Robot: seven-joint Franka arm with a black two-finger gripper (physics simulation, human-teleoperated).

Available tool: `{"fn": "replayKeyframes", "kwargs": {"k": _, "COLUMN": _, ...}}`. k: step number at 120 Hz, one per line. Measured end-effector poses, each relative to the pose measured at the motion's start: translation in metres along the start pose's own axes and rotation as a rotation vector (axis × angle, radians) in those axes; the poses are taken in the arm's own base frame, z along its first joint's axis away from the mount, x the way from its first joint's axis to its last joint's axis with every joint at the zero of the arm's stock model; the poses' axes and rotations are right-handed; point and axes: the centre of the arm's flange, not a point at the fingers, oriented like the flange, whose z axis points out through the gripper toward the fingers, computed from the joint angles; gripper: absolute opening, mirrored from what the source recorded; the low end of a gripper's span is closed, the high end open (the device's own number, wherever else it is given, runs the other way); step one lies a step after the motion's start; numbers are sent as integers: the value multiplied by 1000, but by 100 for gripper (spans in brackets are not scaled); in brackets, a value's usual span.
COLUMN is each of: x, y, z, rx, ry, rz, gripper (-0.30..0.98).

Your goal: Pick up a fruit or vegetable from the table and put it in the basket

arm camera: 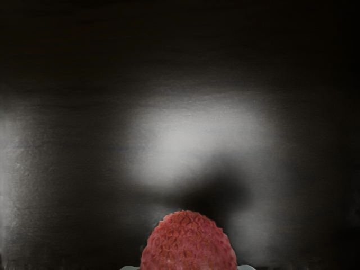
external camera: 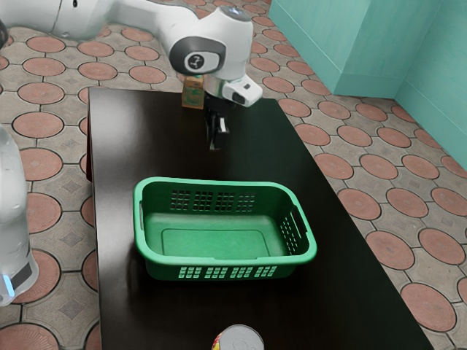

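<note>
One bumpy red fruit (arm camera: 188,243) clamped in the gripper (external camera: 216,144), outside the basket.
Both fingers bear on the fruit from opposite sides. Gripper position: over the dark table (external camera: 120,157), between the green basket (external camera: 226,260) and the small brown box (external camera: 193,94). Fruit-to-table clearance: cannot be determined. A can (external camera: 241,338) stands on the basket's other side.

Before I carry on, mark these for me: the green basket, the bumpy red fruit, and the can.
Green basket (external camera: 219,260): exterior view, on its near rim.
Bumpy red fruit (arm camera: 188,242): wrist view, on the middle of its visible skin.
Can (external camera: 241,340): exterior view, on its lid.
</note>
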Motion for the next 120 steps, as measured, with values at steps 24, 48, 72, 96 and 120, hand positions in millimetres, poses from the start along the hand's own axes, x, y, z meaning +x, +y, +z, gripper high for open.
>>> {"fn": "replayKeyframes", "kwargs": {"k": 24, "x": -18, "y": 34, "z": -46, "rx": 10, "ry": 23, "rz": 37, "gripper": 14}}
{"fn": "replayKeyframes", "kwargs": {"k": 48, "x": -31, "y": 101, "z": -74, "rx": 17, "ry": 23, "rz": 127, "gripper": 14}}
{"fn": "replayKeyframes", "kwargs": {"k": 72, "x": -47, "y": 177, "z": -74, "rx": 11, "ry": -4, "rz": 232, "gripper": 14}}
{"fn": "replayKeyframes", "kwargs": {"k": 96, "x": -58, "y": 216, "z": -67, "rx": 4, "ry": -27, "rz": 275, "gripper": 14}}
{"fn": "replayKeyframes", "kwargs": {"k": 120, "x": -60, "y": 230, "z": -66, "rx": 0, "ry": -36, "rz": 274, "gripper": 54}}
